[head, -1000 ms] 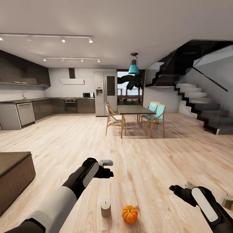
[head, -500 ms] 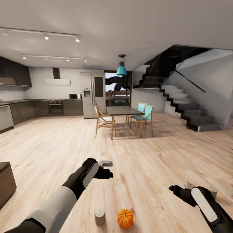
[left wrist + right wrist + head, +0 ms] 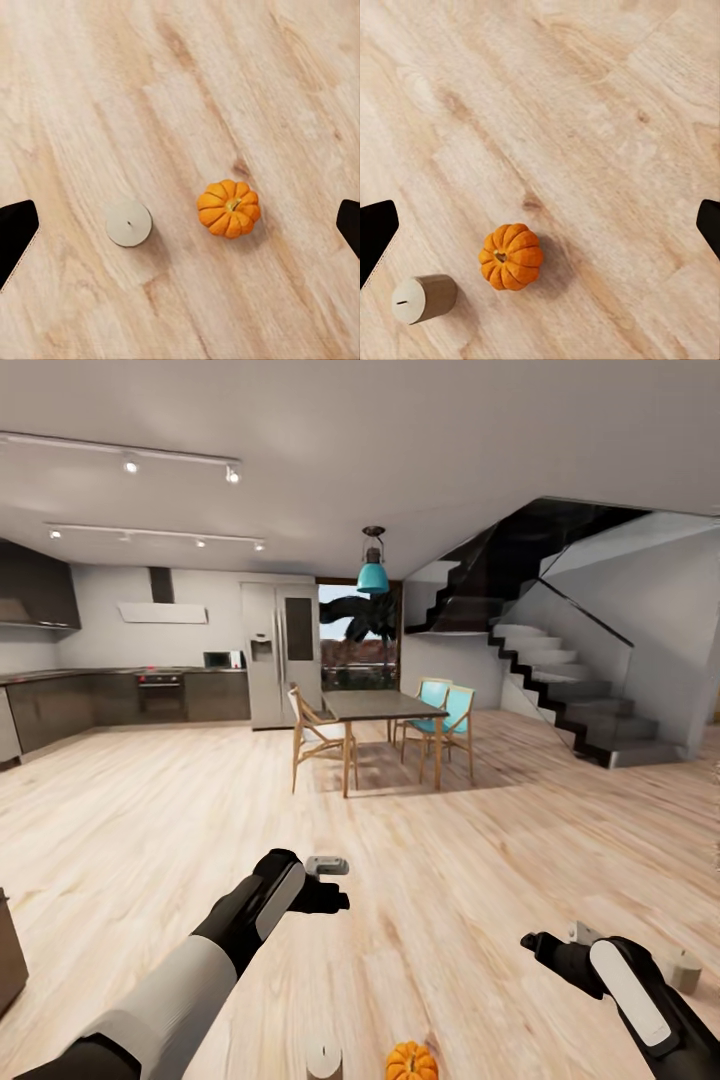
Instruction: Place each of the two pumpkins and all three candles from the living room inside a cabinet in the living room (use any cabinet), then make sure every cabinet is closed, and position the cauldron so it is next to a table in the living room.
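Both arms are stretched out low over the pale wooden floor [image 3: 480,860]. In the head view the left gripper [image 3: 325,880] sits a little left of centre in the lower half, and the right gripper [image 3: 560,945] is at the lower right. From that angle I cannot tell how wide either one is spread. In each wrist view, though, the two dark fingertips sit at opposite side edges of the frame with a candle and a pumpkin on the floor between them, so both grippers are wide apart and have hold of nothing. One pumpkin [image 3: 411,1062] sits on the floor at the very bottom edge of the head view, just right of centre, with only its top showing. A candle [image 3: 323,1061] stands just to its left, also cut by the bottom edge. The left wrist view looks straight down on the same pair: the candle [image 3: 128,223] is at centre left and the pumpkin [image 3: 229,208] at centre right, near each other but apart. In the right wrist view the pumpkin [image 3: 511,256] lies below centre with the candle [image 3: 424,298] at the lower left. A second candle [image 3: 685,970] stands at the right edge of the head view, just past the right arm. Farther off, mid-frame, are a dining table [image 3: 380,705] with wooden and teal chairs [image 3: 445,715], a staircase [image 3: 560,660] at the right and a kitchen [image 3: 120,690] at the left.
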Tool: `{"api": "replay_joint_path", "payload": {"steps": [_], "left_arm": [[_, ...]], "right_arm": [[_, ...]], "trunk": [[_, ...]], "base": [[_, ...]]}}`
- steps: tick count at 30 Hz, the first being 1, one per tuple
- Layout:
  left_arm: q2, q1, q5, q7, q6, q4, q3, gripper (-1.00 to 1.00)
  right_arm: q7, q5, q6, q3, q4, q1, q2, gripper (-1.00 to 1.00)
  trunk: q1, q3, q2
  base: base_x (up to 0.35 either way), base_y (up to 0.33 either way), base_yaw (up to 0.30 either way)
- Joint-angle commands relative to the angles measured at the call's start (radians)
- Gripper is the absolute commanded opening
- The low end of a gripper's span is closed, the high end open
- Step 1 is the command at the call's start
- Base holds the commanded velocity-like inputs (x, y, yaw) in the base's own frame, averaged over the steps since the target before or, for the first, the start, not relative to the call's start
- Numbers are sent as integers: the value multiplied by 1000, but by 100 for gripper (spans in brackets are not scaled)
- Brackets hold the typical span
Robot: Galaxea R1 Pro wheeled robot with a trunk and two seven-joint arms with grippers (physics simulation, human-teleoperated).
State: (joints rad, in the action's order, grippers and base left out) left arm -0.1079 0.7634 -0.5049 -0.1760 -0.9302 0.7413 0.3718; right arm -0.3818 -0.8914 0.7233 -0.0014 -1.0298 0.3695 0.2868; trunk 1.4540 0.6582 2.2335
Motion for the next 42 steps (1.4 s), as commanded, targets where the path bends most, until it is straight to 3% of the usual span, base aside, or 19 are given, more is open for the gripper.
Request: {"api": "replay_joint_path", "payload": {"steps": [1, 16, 28, 34, 42], "left_arm": [[1, 1, -11, -10, -2, 1, 3, 100], [4, 1, -10, -13, -3, 0, 1, 100], [3, 1, -11, -20, -2, 0, 1, 100], [0, 1, -20, -115, -2, 0, 0, 100], [-1, 1, -23, -140, -1, 0, 0, 100]], "right_arm": [[-9, -11, 2, 0, -2, 1, 0, 100], [-9, -10, 2, 0, -1, 0, 0, 100], [-7, -6, 2, 9, -2, 0, -1, 100], [-3, -5, 2, 12, -3, 0, -1, 100], [-2, -8, 1, 8, -3, 0, -1, 100]], "trunk": [[0, 1, 1], [0, -2, 1], [46, 36, 85], [69, 54, 127], [100, 80, 183]], "base": [[262, 136, -181], [119, 43, -56], [1, 0, 0], [0, 0, 0], [0, 0, 0]]}}
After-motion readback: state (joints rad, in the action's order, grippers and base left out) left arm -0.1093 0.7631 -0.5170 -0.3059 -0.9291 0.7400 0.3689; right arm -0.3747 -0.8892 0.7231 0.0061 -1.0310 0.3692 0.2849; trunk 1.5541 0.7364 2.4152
